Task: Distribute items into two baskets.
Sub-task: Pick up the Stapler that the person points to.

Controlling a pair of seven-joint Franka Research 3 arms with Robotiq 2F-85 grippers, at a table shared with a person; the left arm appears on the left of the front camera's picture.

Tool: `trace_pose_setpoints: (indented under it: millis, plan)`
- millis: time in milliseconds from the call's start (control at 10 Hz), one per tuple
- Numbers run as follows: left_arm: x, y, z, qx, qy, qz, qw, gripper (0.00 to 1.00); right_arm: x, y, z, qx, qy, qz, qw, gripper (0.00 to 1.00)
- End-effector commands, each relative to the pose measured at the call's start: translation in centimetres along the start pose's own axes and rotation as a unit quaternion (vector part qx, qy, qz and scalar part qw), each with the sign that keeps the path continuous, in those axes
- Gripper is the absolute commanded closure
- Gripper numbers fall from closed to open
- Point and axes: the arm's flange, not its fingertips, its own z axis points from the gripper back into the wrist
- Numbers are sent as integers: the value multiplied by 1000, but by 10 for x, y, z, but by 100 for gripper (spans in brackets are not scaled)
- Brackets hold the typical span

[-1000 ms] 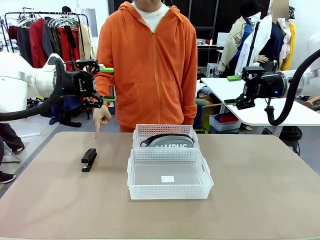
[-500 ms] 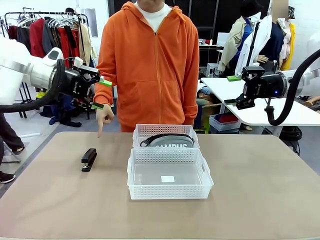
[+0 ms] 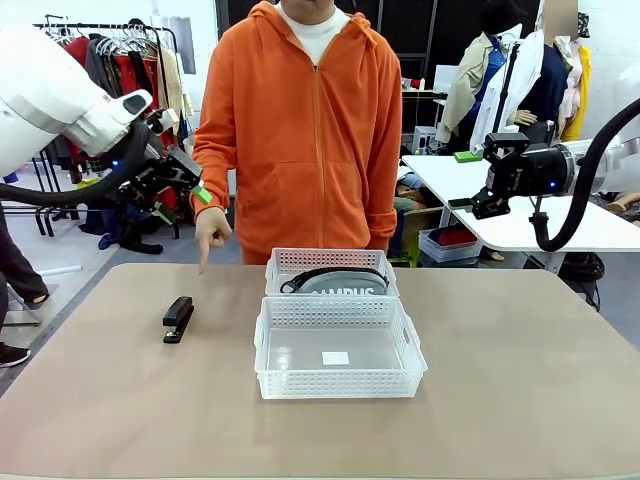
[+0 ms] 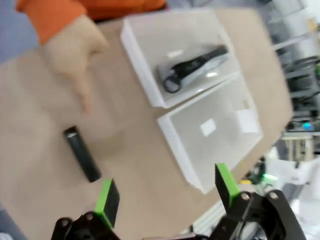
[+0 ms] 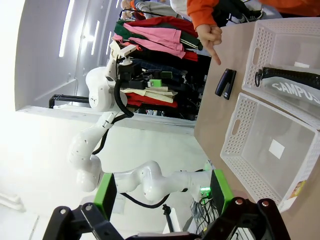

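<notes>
Across the counter (image 3: 520, 400), a person in an orange hoodie points one hand (image 3: 208, 235) downward, the index finger aimed at the far left part of the surface, just beyond the stapler (image 3: 178, 319). That small black stapler lies flat on the bare counter, left of the two baskets and apart from them.

The baskets sit in the middle, one behind the other, long sides close together; I cannot tell whether they touch. The far basket (image 3: 290, 262) holds the grey pouch (image 3: 345, 284), with its white "CAMPUS" lettering showing above the near basket's rim and a black strap curving along its back edge. The near basket (image 3: 340, 382) shows a white label (image 3: 336, 358) on its floor.

Up on the left, the left fingers (image 3: 203, 193) hang high above the counter beside the person's forearm. They tilt downward, released and spread wide, with nothing between them. The wrist view from that arm is blurred, but it looks down on the stapler and both baskets. Off to the right, the right fingers (image 3: 468, 156) hover well above the counter, also spread wide and grasping nothing.
</notes>
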Motion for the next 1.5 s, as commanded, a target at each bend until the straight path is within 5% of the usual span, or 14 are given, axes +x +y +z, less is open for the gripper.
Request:
trace_pose_setpoints:
  millis: [0, 200, 700, 900, 1100, 1400]
  plan:
    - [5, -9, -7, 70, -6, 1, 998, 0, 0, 1, 0, -1, -4, 0, 1000, 0]
    - [5, -17, -8, 17, -6, -32, 999, 0, 0, 1, 0, -1, -4, 0, 1000, 0]
    - [7, -15, -9, 41, -8, -17, 999, 0, 0, 1, 0, -1, -4, 0, 1000, 0]
    - [27, -15, -40, 180, 11, 53, 982, 0, 0, 1, 0, -1, -4, 0, 1000, 0]
    - [33, -11, -69, 250, 54, 56, 965, 0, 0, 1, 0, -1, -4, 0, 1000, 0]
    - [35, -3, -108, 246, 113, 44, 962, 0, 0, 1, 0, -1, -4, 0, 1000, 0]
